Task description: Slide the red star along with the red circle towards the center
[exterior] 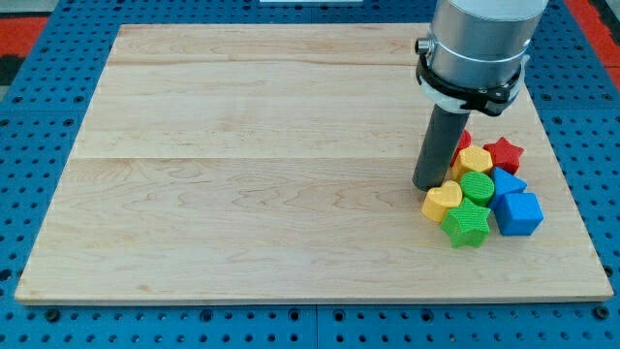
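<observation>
**Approach step: tip not yet behind the red blocks**

Red star (505,152) lies flat at the cluster's upper right; no long axis. Red circle (463,140) mostly hidden behind the rod. My tip (427,186) stands left of both, beside the yellow heart (442,201). No gripper fitted. Next: circle round to their right, push leftward across the table (242,145).
</observation>
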Robot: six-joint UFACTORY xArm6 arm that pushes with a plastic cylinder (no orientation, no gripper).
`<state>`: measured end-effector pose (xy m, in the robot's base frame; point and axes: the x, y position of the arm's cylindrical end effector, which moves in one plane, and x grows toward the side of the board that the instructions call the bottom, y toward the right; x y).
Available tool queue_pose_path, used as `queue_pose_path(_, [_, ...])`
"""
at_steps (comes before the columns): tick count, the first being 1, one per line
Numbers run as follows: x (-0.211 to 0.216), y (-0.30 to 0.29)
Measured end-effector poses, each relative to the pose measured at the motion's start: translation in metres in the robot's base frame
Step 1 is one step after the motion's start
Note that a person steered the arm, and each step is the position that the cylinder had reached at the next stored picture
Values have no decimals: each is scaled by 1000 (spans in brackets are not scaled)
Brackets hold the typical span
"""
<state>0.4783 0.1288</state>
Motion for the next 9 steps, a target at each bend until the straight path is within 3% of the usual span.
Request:
queue_pose_path(2, [-55,-44])
queue_pose_path(7, [-68,-50])
queue_pose_path(9, [-134,-34])
